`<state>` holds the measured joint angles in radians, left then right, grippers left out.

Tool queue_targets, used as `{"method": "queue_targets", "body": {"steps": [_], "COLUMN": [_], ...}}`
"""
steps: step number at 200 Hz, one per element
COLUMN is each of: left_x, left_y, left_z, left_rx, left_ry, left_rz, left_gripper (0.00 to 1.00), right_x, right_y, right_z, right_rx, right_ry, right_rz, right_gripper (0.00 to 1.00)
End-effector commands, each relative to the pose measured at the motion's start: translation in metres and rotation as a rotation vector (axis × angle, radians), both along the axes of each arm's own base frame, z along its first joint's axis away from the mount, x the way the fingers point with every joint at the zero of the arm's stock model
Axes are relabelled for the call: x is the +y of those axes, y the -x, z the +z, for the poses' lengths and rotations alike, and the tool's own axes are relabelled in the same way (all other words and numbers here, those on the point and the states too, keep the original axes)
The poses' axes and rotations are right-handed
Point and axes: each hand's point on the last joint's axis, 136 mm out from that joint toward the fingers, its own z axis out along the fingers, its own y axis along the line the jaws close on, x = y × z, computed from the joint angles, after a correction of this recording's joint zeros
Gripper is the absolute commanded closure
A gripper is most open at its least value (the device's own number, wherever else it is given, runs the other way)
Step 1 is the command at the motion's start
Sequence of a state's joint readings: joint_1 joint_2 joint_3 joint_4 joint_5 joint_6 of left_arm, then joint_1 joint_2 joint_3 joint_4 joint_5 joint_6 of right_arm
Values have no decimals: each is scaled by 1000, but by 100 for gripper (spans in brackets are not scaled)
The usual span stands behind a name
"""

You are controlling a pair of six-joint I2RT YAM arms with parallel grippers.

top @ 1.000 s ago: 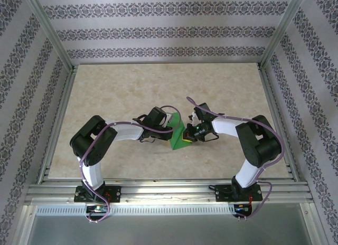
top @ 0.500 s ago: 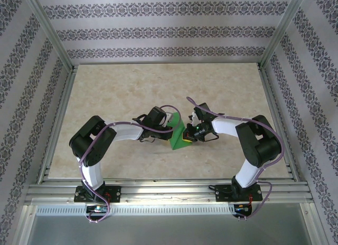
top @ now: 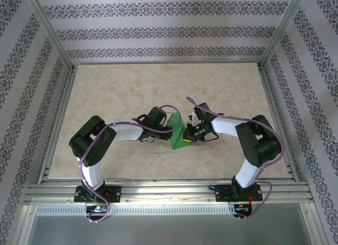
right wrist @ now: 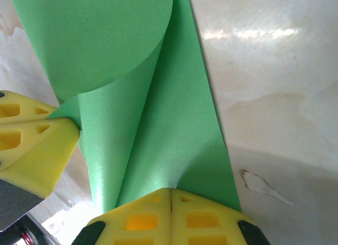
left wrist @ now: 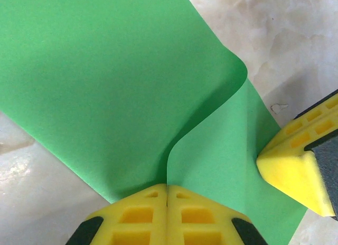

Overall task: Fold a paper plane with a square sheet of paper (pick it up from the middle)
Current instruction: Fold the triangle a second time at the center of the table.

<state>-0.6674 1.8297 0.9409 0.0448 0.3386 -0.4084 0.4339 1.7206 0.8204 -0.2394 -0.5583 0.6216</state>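
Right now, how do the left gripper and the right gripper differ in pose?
The left gripper meets the green sheet from its left side, the right gripper from its right. The left gripper sits slightly farther from the bases than the right gripper. Both have jaws shut on it.

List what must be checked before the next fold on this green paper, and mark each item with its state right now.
1. Left gripper shut on the green paper: ok.
2. Right gripper shut on the paper at another spot: ok.
3. The two grippers apart from each other: ok, a gap shows between them.
4. Fold pressed into a sharp crease: not ok, the paper curls over in a soft loop.
5. Paper edges lined up: cannot tell.
6. Paper untorn: ok where it shows.
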Motion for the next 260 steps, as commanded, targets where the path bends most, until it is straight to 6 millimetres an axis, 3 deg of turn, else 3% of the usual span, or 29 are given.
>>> {"method": "queue_targets", "body": {"steps": [1, 180, 234, 260], "left_x": [8, 12, 13, 14], "left_y": [-2, 3, 7, 8], "left_z": [-2, -19, -25, -27], "left_rx": [4, 48, 67, 66], "left_ry": [-24, -41, -42, -40], "left_rz": [20, 38, 32, 36], "left_gripper": [100, 100, 100, 100], "right_x": [-19, -15, -2, 7], "right_y": [22, 19, -4, -17], "right_z": [-31, -28, 14, 38], "right_rx": [100, 96, -14, -65], "right_ry": [114, 95, -35, -192], "right_rz": [-6, -13, -60, -123], "right_gripper": [100, 100, 94, 98]}}
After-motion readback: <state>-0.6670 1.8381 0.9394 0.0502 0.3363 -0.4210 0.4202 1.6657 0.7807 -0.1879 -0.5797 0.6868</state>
